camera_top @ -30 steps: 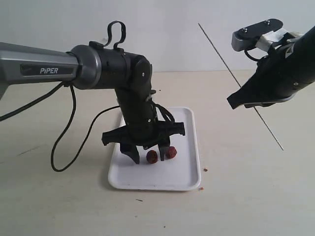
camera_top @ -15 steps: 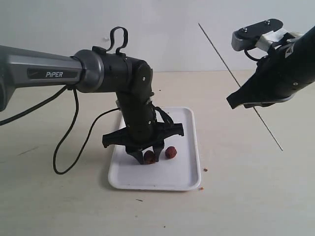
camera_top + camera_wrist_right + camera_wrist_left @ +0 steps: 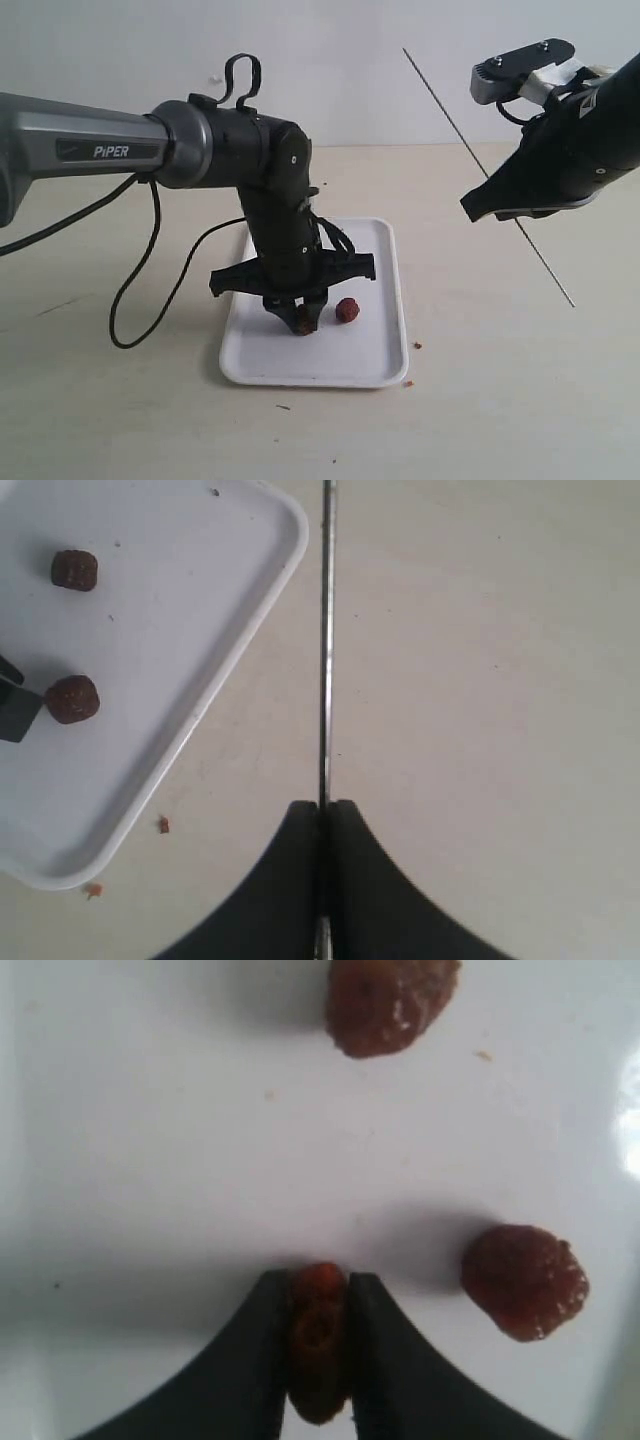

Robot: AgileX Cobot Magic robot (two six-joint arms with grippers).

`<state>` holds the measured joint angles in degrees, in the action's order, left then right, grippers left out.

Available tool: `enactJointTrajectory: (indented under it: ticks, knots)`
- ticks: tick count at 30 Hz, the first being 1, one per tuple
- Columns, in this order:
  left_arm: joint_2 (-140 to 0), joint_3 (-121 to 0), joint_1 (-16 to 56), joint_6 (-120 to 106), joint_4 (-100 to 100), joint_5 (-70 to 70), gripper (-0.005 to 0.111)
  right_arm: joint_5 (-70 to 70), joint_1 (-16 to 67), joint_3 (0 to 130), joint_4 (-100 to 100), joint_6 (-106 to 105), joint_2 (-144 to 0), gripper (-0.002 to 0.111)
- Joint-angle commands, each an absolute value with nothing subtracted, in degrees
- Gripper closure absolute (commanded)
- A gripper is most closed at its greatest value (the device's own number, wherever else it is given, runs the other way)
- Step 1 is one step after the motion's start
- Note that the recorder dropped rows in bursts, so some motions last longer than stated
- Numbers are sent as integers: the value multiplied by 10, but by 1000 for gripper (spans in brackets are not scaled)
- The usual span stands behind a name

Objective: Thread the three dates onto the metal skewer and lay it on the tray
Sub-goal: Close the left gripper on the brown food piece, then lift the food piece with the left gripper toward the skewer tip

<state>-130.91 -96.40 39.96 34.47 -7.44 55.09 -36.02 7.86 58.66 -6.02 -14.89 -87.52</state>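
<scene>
One word can be read: "PiPER", in white letters with a small i, on a dark strip along the grey tube of the left arm (image 3: 60, 150) in the exterior view. A small pale mark on the black housing of the right arm (image 3: 590, 145) is too small to read

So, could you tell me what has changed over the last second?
The left gripper has closed its jaws, which were wide open a second ago, onto one date on the tray, and the date is now pinched between them. The other two dates have not moved. The right gripper still holds the skewer up beside the tray.
</scene>
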Motion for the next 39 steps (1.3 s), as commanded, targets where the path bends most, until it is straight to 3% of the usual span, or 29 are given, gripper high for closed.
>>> enactJointTrajectory:
  ticks: [1,12,27,39]
  knots:
    - [-1316,-962,400,321,-79,556,92,-356,76,592,-61,-153,-874,108]
    - [-1264,-962,326,177,-196,537,92,-362,77,592,-111,-161,-874,108]
    - [-1207,-962,162,-63,-488,516,88,-385,95,519,-515,-503,-941,108]
    - [-1207,-962,142,-133,-589,507,88,-420,127,489,-569,-577,-959,108]
